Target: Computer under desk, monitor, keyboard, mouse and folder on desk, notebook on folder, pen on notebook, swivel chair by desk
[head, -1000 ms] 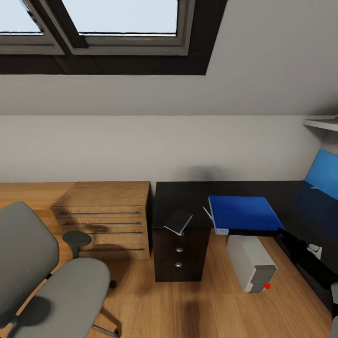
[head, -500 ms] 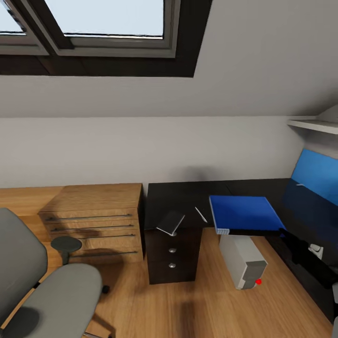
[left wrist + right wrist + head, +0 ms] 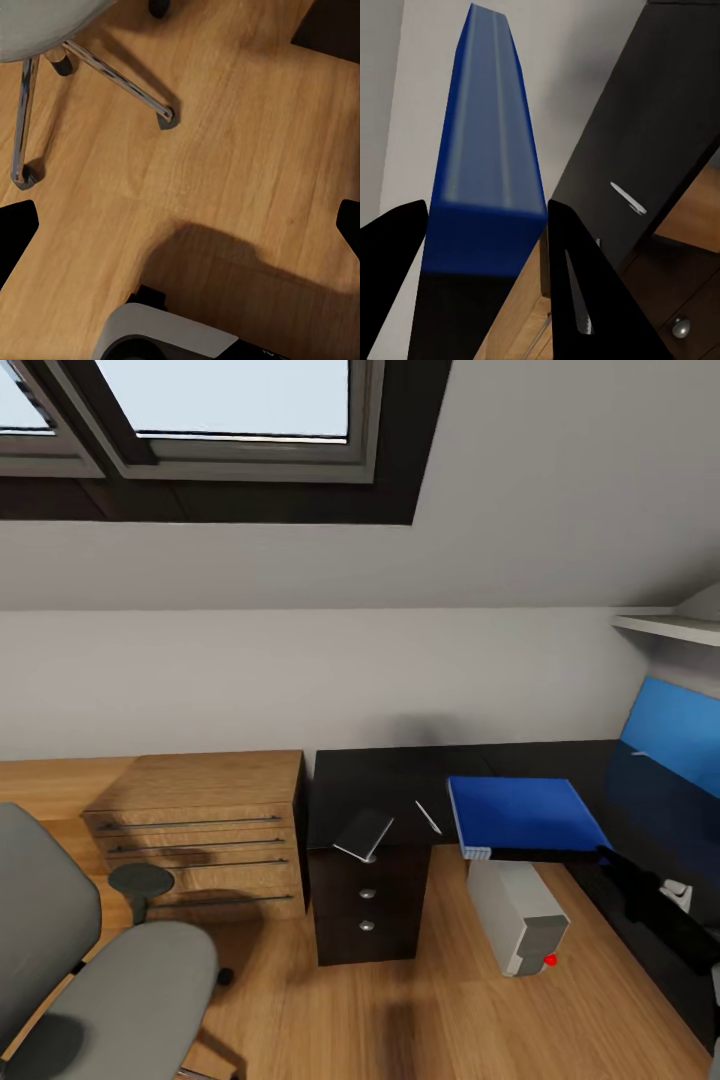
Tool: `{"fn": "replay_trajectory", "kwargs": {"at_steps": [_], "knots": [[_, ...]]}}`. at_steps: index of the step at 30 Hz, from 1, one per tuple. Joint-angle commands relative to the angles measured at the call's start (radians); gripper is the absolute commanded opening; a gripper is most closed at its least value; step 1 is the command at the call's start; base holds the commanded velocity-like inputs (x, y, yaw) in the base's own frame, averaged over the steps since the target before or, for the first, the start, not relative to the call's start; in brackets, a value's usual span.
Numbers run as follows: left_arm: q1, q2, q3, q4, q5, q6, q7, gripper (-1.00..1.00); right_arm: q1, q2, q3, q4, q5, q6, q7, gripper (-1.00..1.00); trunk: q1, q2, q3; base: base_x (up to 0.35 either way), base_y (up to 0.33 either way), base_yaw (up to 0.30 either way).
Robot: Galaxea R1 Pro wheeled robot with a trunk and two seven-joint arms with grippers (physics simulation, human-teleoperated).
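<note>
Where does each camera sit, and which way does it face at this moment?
Head view: high on the robot, facing forward and down at the desk, folder, computer and swivel chair; probably its dark right arm at lower right.
Left wrist view: on the left arm, facing down at the floor and the chair's chrome base; the open left tool shows.
Right wrist view: on the right arm, looking along the folder, which the right tool clamps.
Shared: head and right wrist views share folder and desk.
</note>
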Motion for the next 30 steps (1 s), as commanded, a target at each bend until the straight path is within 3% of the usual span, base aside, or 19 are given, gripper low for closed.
{"fn": "replay_trajectory", "kwargs": {"at_steps": [1, 9, 19, 30], "knots": [[-0.001, 0.000, -0.004, 0.000, 0.008, -0.003, 0.003, 1.00, -0.001, 0.001, -0.003, 0.000, -0.002, 0.006, 0.002, -1.00, 0.000, -0.001, -0.001, 0.000, 0.000, 0.000], [-0.001, 0.000, -0.004, 0.000, 0.008, -0.003, 0.003, 1.00, 0.000, 0.028, -0.002, 0.002, -0.004, -0.023, -0.001, -1.00, 0.000, -0.001, -0.001, 0.000, 0.000, 0.026], [-0.001, 0.000, -0.003, 0.000, 0.008, -0.003, 0.002, 1.00, 0.000, 0.032, -0.003, 0.000, -0.006, -0.059, 0.001, -1.00, 0.000, -0.001, -0.003, 0.000, 0.000, 0.082], [-0.001, 0.000, -0.003, 0.000, 0.008, -0.003, 0.002, 1.00, 0.000, 0.032, -0.003, -0.004, -0.004, -0.058, 0.001, -1.00, 0.000, -0.001, -0.006, 0.000, 0.000, -0.199]]}}
